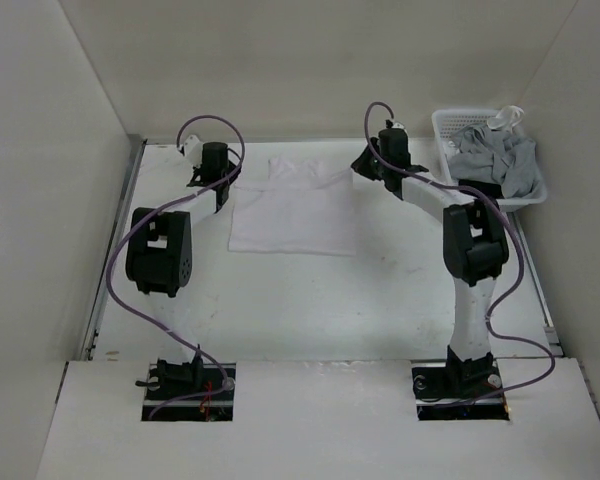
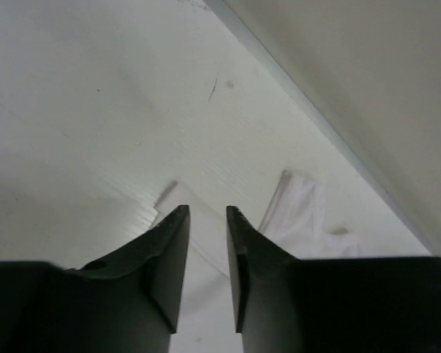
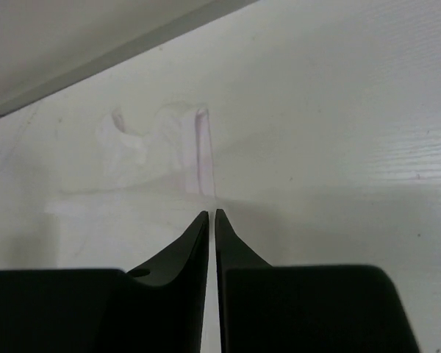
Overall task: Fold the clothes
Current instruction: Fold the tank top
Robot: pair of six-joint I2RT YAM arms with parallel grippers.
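The clothes [image 1: 292, 210], a plain white garment, lie flat as a folded rectangle at the back middle of the table. My left gripper [image 1: 223, 172] stands at the garment's far left corner. In the left wrist view its jaws [image 2: 207, 213] are open, and white cloth [image 2: 301, 213] lies under and beyond them with nothing pinched. My right gripper [image 1: 364, 163] is at the garment's far right corner. Its jaws [image 3: 212, 215] stand a thin slit apart well above the cloth's edge [image 3: 154, 154], holding nothing.
A white slotted basket [image 1: 450, 125] with grey garments [image 1: 495, 155] sits at the back right, close behind the right arm. Walls close in the table at the back and on both sides. A metal strip runs along the back edge [image 2: 338, 151].
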